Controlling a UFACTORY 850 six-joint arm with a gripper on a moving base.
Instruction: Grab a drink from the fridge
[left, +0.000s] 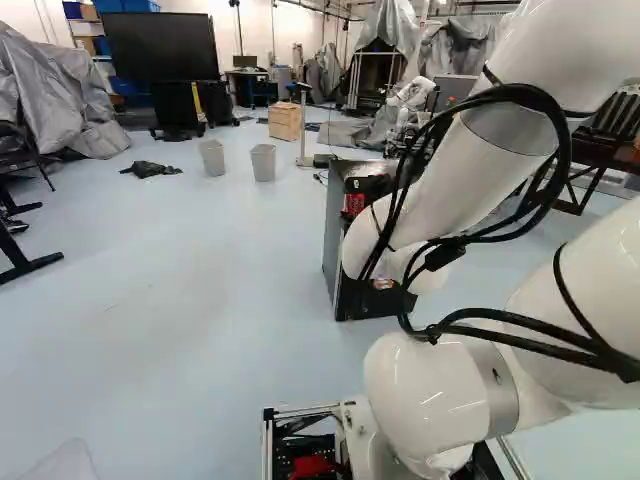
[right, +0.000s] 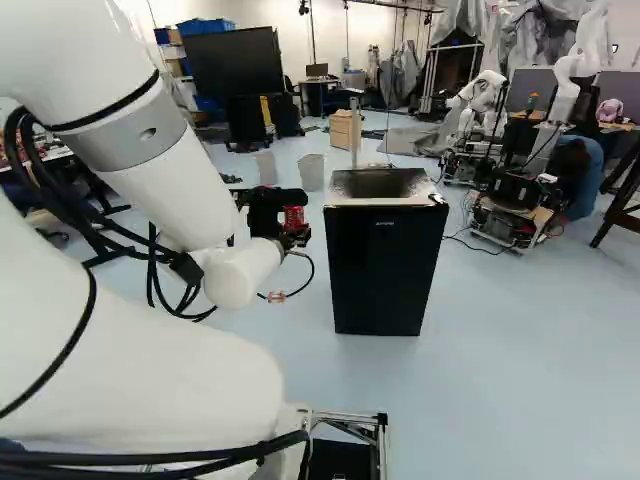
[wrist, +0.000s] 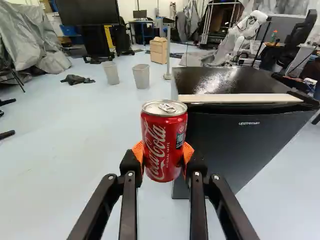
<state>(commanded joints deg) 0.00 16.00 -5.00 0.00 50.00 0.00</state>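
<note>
A red aluminium drink can (wrist: 164, 132) with a silver ring-pull lid (wrist: 167, 107) hangs upright in the grasp of a black two-fingered tool (wrist: 162, 152), clear of the pale floor (wrist: 90, 170) and just beside a small black box-shaped fridge (right: 384, 265), whose door appears closed. The tool pinches the can from two sides, its ribbed orange pads (wrist: 138, 150) pressed against the wall around and below mid-height, at the end of a white jointed arm (right: 160, 150). With the drink outside the fridge, the grab itself looks done, leaving a steady carry. If full, the can should feel weighty for its size and fairly stiff, though its thin metal could dent under a hard squeeze. The smooth paint may turn slippery should chill bring moisture, making a slow, level move the safer choice. The straight wall offers the best hold, about halfway up; the tapered shoulder and the pull tab are poor places to take it.
</note>
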